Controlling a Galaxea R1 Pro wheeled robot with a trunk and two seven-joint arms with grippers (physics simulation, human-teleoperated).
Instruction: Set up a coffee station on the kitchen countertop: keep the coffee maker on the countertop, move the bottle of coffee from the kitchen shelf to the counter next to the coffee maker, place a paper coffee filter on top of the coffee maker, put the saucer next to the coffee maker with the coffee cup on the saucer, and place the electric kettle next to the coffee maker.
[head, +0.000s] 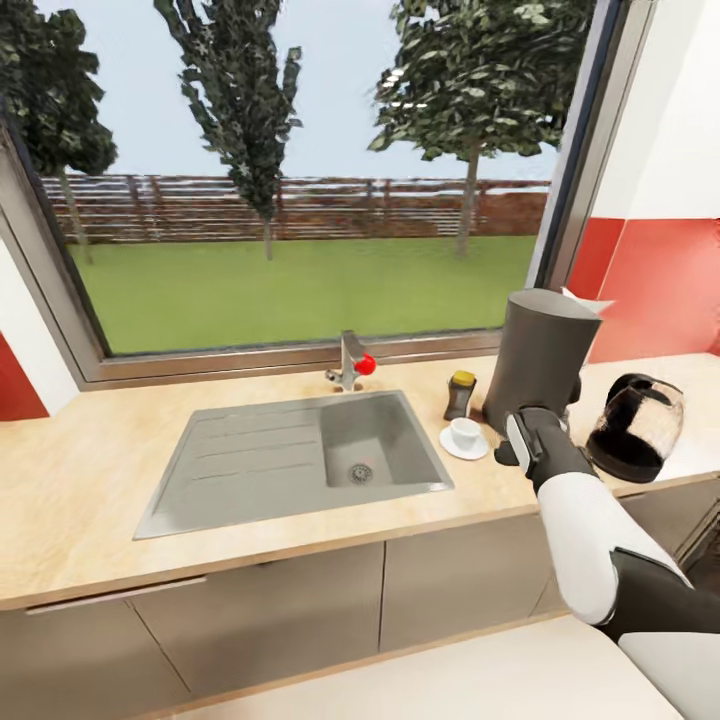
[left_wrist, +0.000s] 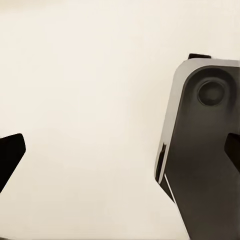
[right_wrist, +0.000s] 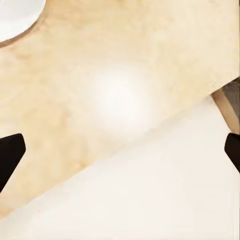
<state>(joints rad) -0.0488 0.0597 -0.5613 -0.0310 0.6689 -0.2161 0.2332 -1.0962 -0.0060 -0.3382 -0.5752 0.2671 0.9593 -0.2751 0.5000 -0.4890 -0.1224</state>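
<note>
On your wooden surface (head: 90, 480), going left to right: sink (head: 290, 455), bottle of coffee (head: 460, 394), coffee cup (head: 465, 432) on its saucer (head: 447, 445), coffee maker (head: 540, 355) topped with a paper filter (head: 588, 299), then electric kettle (head: 637, 426). Your right pincer (right_wrist: 120, 150) hangs released above the surface edge; your left pincer (left_wrist: 120, 150) is released too.

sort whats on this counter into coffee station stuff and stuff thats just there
Coffee station:
coffee maker
paper coffee filter on top of it
bottle of coffee
coffee cup on the saucer
electric kettle

Just there:
sink
faucet
window
</note>
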